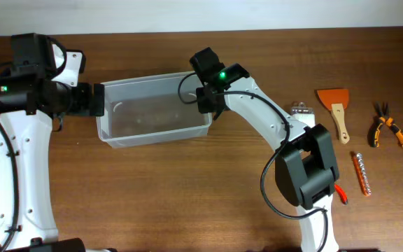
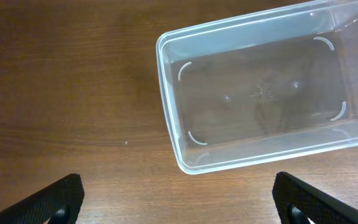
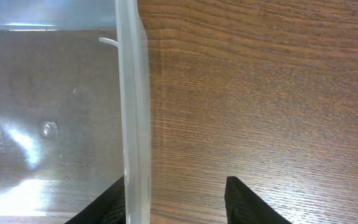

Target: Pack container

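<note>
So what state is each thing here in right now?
Tub: upright, lidless, empty.
Left jaws: open, holding nothing.
Right jaws: open, astride the tub's end wall.
Scraper: flat on the table, unpacked.
Pliers: on the table, unpacked.

Clear container [image 1: 152, 112], brown wood-grain table [image 1: 152, 199]
</note>
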You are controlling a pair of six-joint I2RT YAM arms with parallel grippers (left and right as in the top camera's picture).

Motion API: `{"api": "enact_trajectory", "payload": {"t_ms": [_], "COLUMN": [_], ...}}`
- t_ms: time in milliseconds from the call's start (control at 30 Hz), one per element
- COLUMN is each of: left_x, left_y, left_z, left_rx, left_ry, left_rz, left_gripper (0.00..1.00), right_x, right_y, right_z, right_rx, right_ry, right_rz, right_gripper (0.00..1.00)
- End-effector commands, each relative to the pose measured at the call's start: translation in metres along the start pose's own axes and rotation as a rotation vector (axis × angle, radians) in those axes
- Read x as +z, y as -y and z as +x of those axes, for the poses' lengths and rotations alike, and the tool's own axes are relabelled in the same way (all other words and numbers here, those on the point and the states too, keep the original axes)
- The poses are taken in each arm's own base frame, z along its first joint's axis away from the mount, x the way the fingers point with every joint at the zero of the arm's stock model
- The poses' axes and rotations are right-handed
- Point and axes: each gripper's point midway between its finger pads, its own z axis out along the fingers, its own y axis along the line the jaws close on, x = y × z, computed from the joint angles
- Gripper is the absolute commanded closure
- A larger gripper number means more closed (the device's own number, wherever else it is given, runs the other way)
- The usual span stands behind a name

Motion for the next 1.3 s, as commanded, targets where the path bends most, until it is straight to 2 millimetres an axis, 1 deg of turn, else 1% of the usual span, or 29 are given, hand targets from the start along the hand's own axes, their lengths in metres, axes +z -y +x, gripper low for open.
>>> {"api": "enact_trajectory", "payload": {"t_ms": [0, 133, 167, 267, 367, 467, 500, 533, 567, 767, 900, 1067, 1167, 1267], "left_x": [-0.001, -0.001, -0.001, -0.001, -0.001, -0.001, -0.001, -0.001, -0.001, -0.001, -0.001, -0.001, -0.001, -0.001], "left_y": [0.001, 0.001, 0.001, 0.001, 0.001, 0.001, 0.001, 0.001, 0.001, 0.001, 0.000, 0.000, 0.000, 0.000], "left_z": [-0.004, -0.004, -0.004, -0.004, -0.004, -0.004, -0.004, -0.004, -0.004, -0.005, -0.007, -0.007, -0.007, -0.007], "left_rx": [-0.008, -0.008, -0.008, -0.008, -0.008, -0.008, -0.008, -0.008, -0.008, -0.008, -0.008, -0.007, -0.008, -0.007], "left_ry": [0.007, 0.007, 0.007, 0.007, 0.007, 0.007, 0.007, 0.007, 0.007, 0.011, 0.019, 0.019, 0.019, 0.020], "left_rz": [0.012, 0.012, 0.011, 0.012, 0.011, 0.012, 0.012, 0.011, 0.011, 0.011, 0.010, 0.009, 0.010, 0.009], "left_gripper": [0.01, 0.01, 0.01, 0.01, 0.01, 0.01, 0.01, 0.01, 0.01, 0.01, 0.01, 0.01, 0.01, 0.01], "right_x": [0.001, 0.001, 0.001, 0.001, 0.001, 0.001, 0.001, 0.000, 0.000, -0.006, -0.018, -0.044, -0.061, -0.069], "right_y": [-0.002, -0.001, -0.002, -0.001, -0.001, 0.001, 0.003, 0.005, 0.005, 0.011, 0.015, 0.033, 0.051, 0.072], "right_z": [-0.001, 0.000, 0.000, 0.000, 0.001, 0.004, 0.005, 0.007, 0.008, 0.014, 0.015, 0.019, 0.026, 0.035], "right_rx": [-0.019, -0.019, -0.019, -0.019, -0.020, -0.020, -0.020, -0.023, -0.038, -0.069, -0.073, -0.053, -0.028, 0.001], "right_ry": [-0.001, -0.005, -0.004, -0.006, -0.011, -0.021, -0.025, -0.035, -0.041, -0.064, -0.060, -0.077, -0.109, -0.156], "right_rz": [0.005, 0.007, 0.006, 0.007, 0.009, 0.018, 0.024, 0.029, 0.031, 0.049, 0.065, 0.085, 0.105, 0.129], "right_gripper": [0.53, 0.69, 0.75, 0.89, 0.90, 0.84, 0.84, 0.88, 0.96, 0.96, 0.96, 0.96, 0.96, 0.96]}}
